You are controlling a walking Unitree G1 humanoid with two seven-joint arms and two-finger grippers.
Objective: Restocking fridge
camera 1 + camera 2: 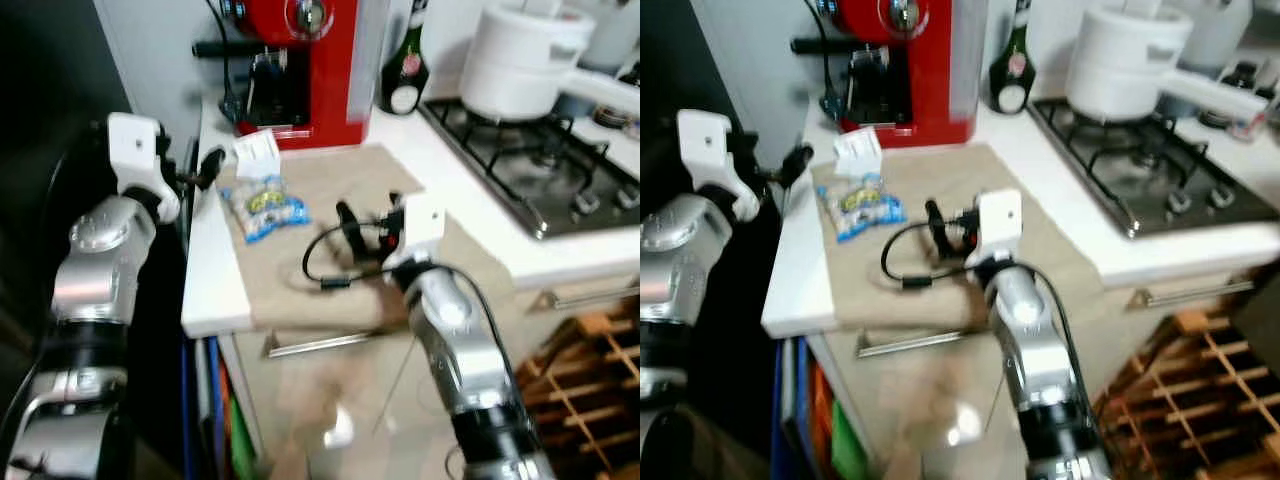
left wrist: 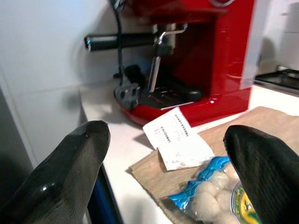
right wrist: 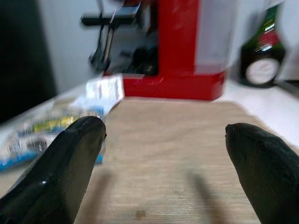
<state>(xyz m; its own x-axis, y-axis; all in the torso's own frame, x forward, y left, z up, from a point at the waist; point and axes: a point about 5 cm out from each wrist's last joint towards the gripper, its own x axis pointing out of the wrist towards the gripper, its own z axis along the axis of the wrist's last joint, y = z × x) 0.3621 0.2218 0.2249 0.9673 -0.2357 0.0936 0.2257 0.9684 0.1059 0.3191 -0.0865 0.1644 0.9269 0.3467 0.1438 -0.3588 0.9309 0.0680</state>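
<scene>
Left eye view, right tool (image 1: 352,222): held low over the beige mat (image 1: 330,215) on the worktop (image 1: 205,290), fingers apart, nothing between them.
Left eye view, left tool (image 1: 207,165): at the worktop's edge beside a dark surface, holding nothing.
Left eye view, task's thing: the blue packet of food (image 1: 265,207) lies flat on the mat, between the two tools, nearer the left one.
Right eye view, crowding: a white paper slip (image 1: 857,153) touches the packet's far end; the red coffee machine (image 1: 908,65) stands close beyond it.
Left wrist view, left tool: fingers (image 2: 70,172) spread wide and empty; packet just ahead toward one finger, slip straight ahead.
Right wrist view, right tool: fingers (image 3: 65,170) wide apart, bare mat between them; packet off to one side, blurred.
Risk, grasp: the packet looks soft and slack, so a pinch at one corner may let it sag or slip.
Risk, clutter: closing near the far end could catch the slip too.
Risk, arms: both tools aiming at one packet may collide.
Risk, reach: overshooting could knock the coffee machine.
</scene>
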